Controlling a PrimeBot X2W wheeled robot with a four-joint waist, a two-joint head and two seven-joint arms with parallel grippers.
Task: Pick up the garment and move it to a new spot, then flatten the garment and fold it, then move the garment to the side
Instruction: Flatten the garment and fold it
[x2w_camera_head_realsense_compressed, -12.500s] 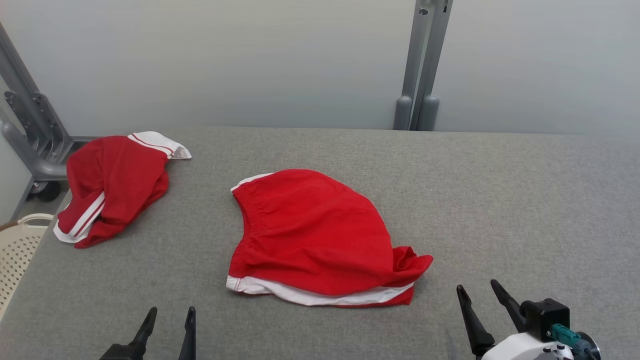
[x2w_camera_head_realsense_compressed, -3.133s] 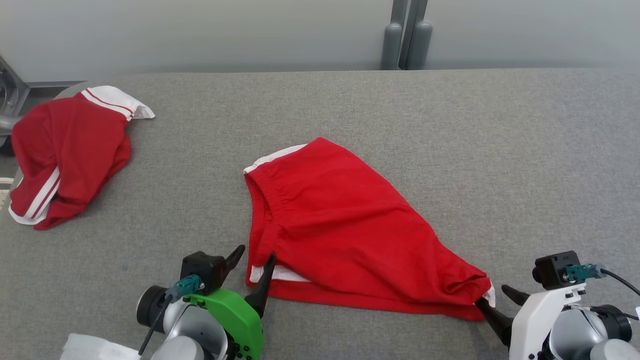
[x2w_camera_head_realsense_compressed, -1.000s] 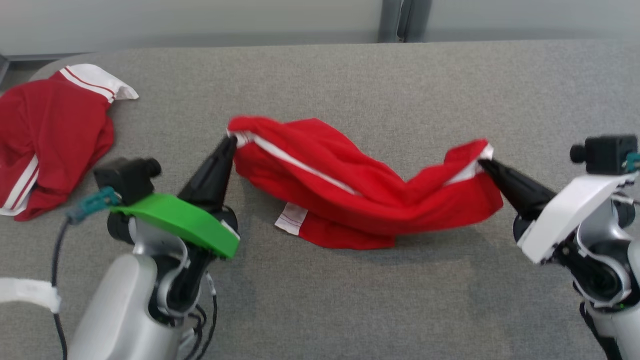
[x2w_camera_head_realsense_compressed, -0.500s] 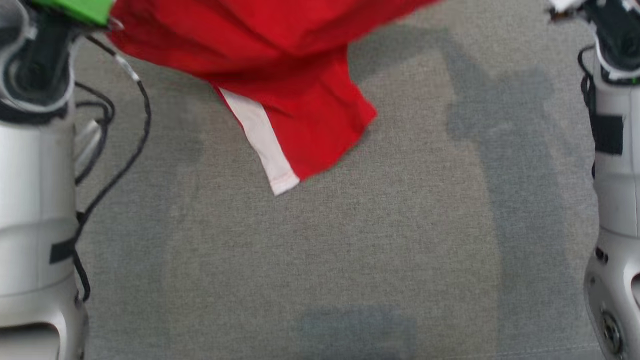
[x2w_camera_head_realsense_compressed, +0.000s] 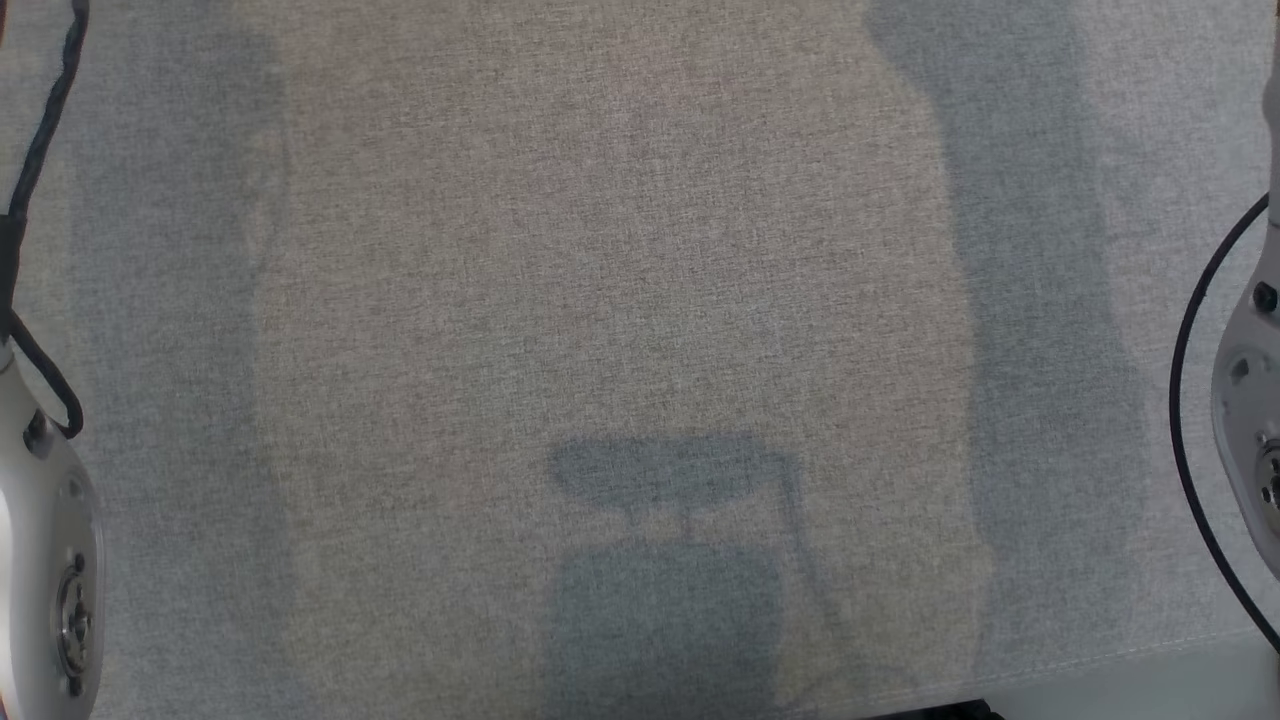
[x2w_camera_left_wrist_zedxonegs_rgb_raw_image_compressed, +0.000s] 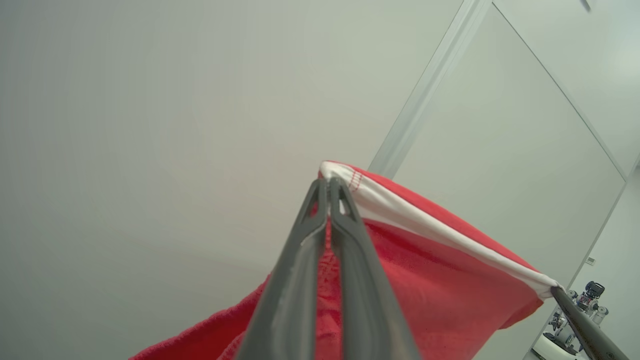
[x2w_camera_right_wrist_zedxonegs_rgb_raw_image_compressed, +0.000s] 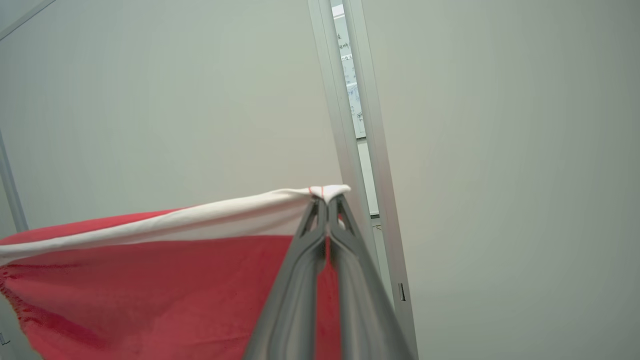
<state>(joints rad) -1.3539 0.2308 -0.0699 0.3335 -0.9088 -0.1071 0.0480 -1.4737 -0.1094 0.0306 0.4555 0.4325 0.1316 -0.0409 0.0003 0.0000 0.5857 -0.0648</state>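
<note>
Clamping garment (x2w_camera_left_wrist_zedxonegs_rgb_raw_image_compressed: 440, 290) — left end effector (x2w_camera_left_wrist_zedxonegs_rgb_raw_image_compressed: 328, 181), right end effector (x2w_camera_right_wrist_zedxonegs_rgb_raw_image_compressed: 327, 200); head view: grey table (x2w_camera_head_realsense_compressed: 640, 250).

One garment (x2w_camera_left_wrist_zedxonegs_rgb_raw_image_compressed: 440, 280), two hands (x2w_camera_left_wrist_zedxonegs_rgb_raw_image_compressed: 328, 186) (x2w_camera_right_wrist_zedxonegs_rgb_raw_image_compressed: 327, 201)

On my left wrist feed the garment (x2w_camera_left_wrist_zedxonegs_rgb_raw_image_compressed: 450, 280) runs off the bottom edge, and the left gripper (x2w_camera_left_wrist_zedxonegs_rgb_raw_image_compressed: 328, 183) covers its middle. My right wrist feed crops it left and below. The head feed cuts the left arm (x2w_camera_head_realsense_compressed: 40, 560) and right arm (x2w_camera_head_realsense_compressed: 1252, 420) at the sides.
</note>
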